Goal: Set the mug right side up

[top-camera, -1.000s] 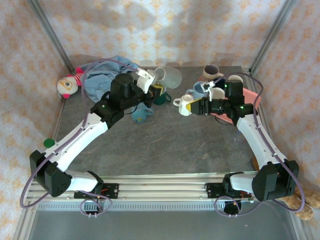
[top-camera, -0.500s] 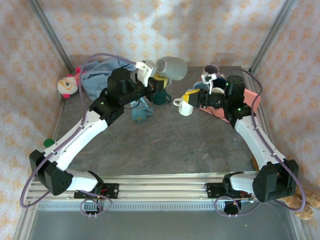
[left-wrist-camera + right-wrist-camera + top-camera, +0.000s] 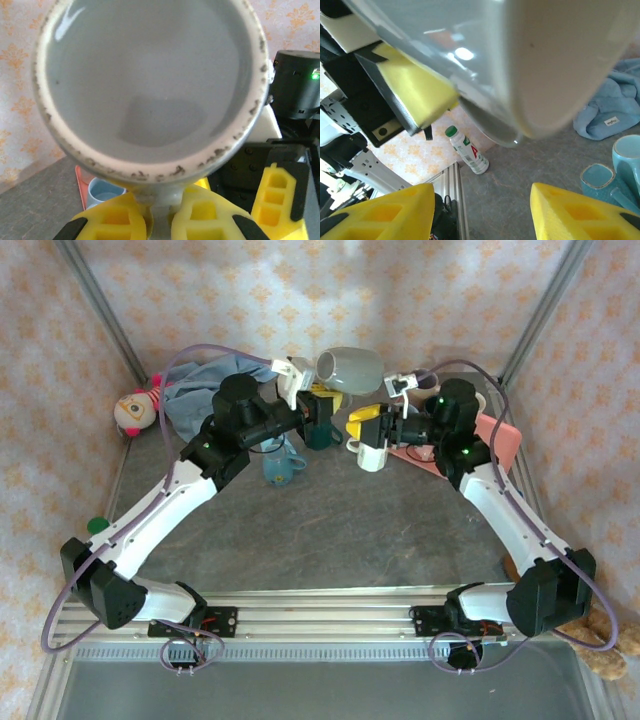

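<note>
Holding grey mug [image 3: 350, 368] aloft at far centre, tipped sideways, handle clenched in left fingers [image 3: 115, 222]. Right fingers [image 3: 580, 212] spread, empty, just below. Could drop onto the counter [image 3: 330, 530] if released before a firm second grip.

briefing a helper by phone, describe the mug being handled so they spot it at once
At the back middle of the table, find the left gripper, raised above the surface. It holds a grey mug in the air, tipped on its side. Unlike the blue mug and white mug below, it is off the table.
</note>
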{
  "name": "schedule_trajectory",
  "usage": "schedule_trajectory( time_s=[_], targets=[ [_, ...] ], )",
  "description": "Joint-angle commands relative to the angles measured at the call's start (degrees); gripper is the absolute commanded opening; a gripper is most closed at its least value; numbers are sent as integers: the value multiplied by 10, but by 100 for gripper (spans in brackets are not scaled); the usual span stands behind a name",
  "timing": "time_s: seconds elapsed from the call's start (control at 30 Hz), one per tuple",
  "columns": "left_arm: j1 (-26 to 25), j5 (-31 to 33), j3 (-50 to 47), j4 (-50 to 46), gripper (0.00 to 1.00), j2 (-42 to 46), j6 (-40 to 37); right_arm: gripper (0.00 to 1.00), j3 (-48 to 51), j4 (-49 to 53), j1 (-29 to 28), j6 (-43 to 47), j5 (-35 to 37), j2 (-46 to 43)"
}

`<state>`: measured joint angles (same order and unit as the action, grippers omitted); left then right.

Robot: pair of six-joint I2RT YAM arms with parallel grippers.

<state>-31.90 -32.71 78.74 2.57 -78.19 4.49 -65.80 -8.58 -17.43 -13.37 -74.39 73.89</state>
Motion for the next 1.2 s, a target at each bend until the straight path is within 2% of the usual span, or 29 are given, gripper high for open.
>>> schedule_trajectory(
  time_s=[0.0, 0.23, 0.5, 0.73, 1.17],
  targets=[
    [-4, -21, 30, 79, 0, 8, 6, 53, -25, -39, 0, -6, -6, 5],
    [-5, -19, 30, 105, 0, 14, 29, 53, -2, -173, 0, -106, 14, 16],
    [-4, -7, 27, 109, 0, 33, 31, 53, -13, -137, 1, -81, 12, 14],
    [-5, -17, 21, 119, 0, 38, 41, 48, -51, -87, 5, -42, -27, 28],
    [-5, -16, 21, 136, 0, 41, 68, 51, -67, -92, 30, -41, -45, 32]
  ],
)
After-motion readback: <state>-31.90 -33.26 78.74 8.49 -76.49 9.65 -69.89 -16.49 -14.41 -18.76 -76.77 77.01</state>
